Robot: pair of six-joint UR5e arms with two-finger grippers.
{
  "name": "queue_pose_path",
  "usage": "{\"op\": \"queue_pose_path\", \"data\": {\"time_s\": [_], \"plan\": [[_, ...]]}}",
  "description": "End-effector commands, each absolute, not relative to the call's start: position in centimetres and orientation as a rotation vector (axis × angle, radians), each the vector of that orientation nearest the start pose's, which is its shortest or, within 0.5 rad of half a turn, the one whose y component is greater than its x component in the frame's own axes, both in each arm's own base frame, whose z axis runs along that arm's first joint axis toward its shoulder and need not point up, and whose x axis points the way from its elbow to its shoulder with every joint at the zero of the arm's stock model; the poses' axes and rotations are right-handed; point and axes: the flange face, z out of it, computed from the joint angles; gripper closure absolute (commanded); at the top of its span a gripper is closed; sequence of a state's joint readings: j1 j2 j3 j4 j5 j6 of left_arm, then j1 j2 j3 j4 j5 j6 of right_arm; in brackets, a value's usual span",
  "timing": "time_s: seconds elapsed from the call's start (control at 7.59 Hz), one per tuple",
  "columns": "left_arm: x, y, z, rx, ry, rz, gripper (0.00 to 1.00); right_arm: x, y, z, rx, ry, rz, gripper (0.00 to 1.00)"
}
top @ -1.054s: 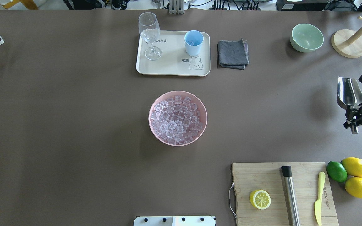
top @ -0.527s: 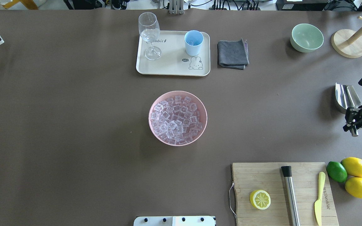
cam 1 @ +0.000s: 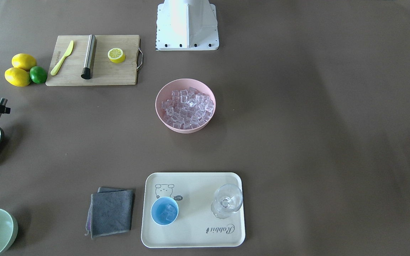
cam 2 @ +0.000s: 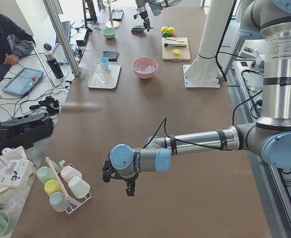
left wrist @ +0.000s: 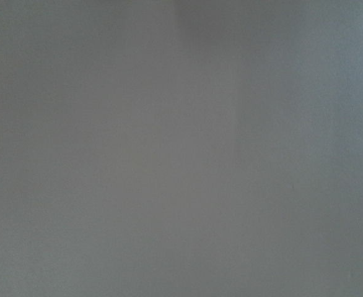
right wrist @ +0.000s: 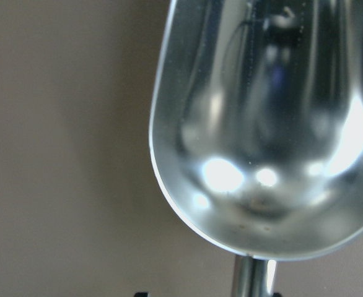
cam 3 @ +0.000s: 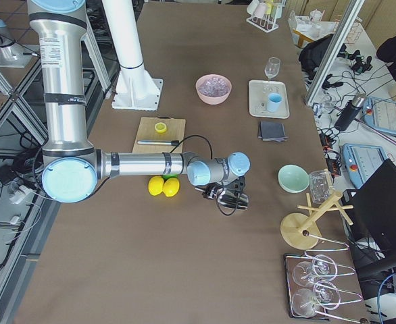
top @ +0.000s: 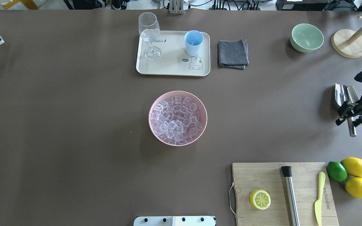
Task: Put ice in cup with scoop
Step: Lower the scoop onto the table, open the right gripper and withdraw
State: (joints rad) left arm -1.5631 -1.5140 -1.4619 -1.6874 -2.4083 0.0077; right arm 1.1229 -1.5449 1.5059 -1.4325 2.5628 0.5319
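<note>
1. Ice [top: 177,117] sits piled in the pink bowl [top: 203,106]; a few cubes show in the cup [top: 194,44], beyond the bowl.
2. The scoop [top: 341,94] is far to the bowl's right, low, my right tool [top: 352,111] opening to let go of its handle.
3. Hard, shiny steel may slip, I think; the handle is the place to hold.
4. Left tool [cam 2: 118,173]: it is apart.

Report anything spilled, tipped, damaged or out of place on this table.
Nothing stands out. The ice sits heaped inside the pink bowl with no cubes on the table, the cup and wine glass stand upright on the tray, and the scoop is empty on the table by the opening right gripper.
</note>
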Motion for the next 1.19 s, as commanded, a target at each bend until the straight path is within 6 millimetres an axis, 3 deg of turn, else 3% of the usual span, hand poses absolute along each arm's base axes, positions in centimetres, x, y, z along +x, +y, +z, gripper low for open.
{"op": "queue_pose_path", "data": {"time_s": [0.0, 0.26, 0.53, 0.79, 1.05], "plan": [[-5.6, -45.9, 72.3, -0.046, 0.837, -0.006, 0.02, -14.2, -49.4, 59.8, -0.252, -0.934, 0.041, 0.00], [-5.6, -45.9, 72.3, -0.046, 0.837, -0.008, 0.02, -8.8, -50.6, 57.5, -0.155, -0.949, 0.115, 0.00], [-5.6, -45.9, 72.6, -0.052, 0.837, -0.009, 0.02, 0.2, -51.2, 57.7, -0.037, -0.939, 0.227, 0.00], [-5.6, -45.9, 72.5, -0.050, 0.839, -0.010, 0.02, 8.7, -50.4, 60.4, 0.112, -0.774, 0.073, 0.00], [-5.6, -45.9, 72.4, -0.048, 0.839, -0.009, 0.02, 10.6, -49.1, 62.2, -0.031, -0.771, 0.058, 0.00]]}}
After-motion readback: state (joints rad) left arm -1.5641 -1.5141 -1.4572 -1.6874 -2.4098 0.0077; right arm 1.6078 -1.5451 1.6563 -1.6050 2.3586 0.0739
